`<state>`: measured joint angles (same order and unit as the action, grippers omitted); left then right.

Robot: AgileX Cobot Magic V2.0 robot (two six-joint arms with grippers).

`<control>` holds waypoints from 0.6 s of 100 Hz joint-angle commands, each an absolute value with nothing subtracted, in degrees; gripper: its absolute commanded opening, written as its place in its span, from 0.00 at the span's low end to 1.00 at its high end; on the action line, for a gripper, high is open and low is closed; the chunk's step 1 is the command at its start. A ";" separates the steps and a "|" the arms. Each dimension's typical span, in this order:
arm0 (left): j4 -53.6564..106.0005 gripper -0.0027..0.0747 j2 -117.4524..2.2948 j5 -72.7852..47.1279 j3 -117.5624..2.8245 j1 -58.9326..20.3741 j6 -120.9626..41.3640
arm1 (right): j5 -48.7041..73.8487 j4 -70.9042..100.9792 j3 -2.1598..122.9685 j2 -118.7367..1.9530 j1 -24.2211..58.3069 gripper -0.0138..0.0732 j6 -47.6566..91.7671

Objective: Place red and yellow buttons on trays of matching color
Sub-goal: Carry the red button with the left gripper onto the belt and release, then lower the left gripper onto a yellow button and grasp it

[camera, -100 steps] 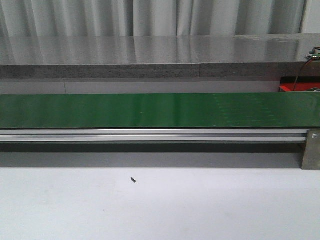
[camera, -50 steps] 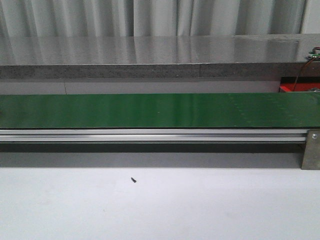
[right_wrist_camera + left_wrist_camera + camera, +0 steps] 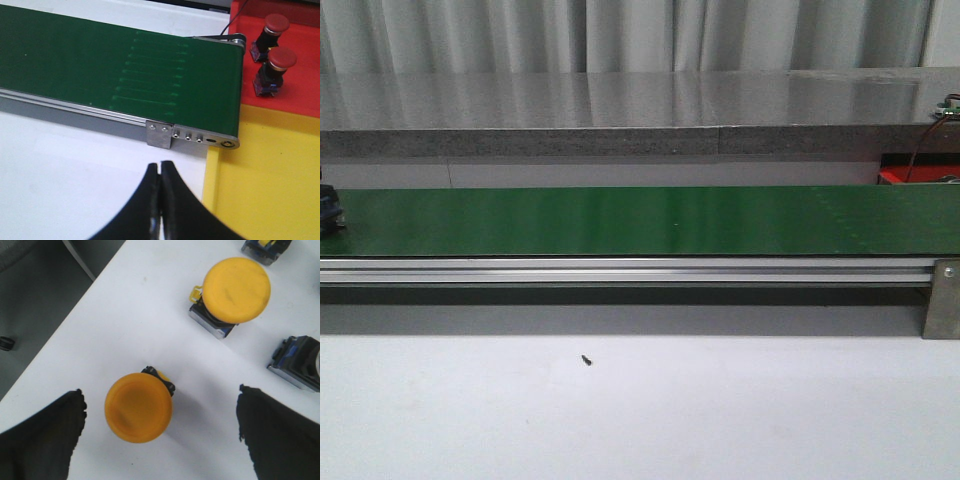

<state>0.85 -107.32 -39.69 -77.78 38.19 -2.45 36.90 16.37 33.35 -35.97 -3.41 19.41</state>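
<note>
Our left gripper (image 3: 159, 432) hangs with fingers spread wide, and a yellow button (image 3: 138, 407) stands between them on the white surface (image 3: 125, 325), untouched; a second yellow button (image 3: 235, 291) sits beyond. Our right gripper (image 3: 160, 172) is pinched closed on nothing, beside the yellow tray (image 3: 265, 175). Past it, two red buttons (image 3: 275, 57) stand on the red tray (image 3: 300, 75) at the end of the green belt (image 3: 100, 55).
</note>
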 commanded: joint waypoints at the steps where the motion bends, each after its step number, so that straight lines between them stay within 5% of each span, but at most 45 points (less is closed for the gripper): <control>1: 0.60 0.81 -105.34 -36.20 -79.70 38.00 -1.93 | 33.56 17.33 34.81 -35.75 -3.36 0.08 19.87; 60: 0.00 0.81 -108.48 -32.47 -79.70 38.00 -1.93 | 33.56 17.33 34.81 -35.75 -3.36 0.08 19.87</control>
<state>0.00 -111.48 -35.51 -78.01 38.19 -2.45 36.90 16.37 33.35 -35.97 -3.41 19.41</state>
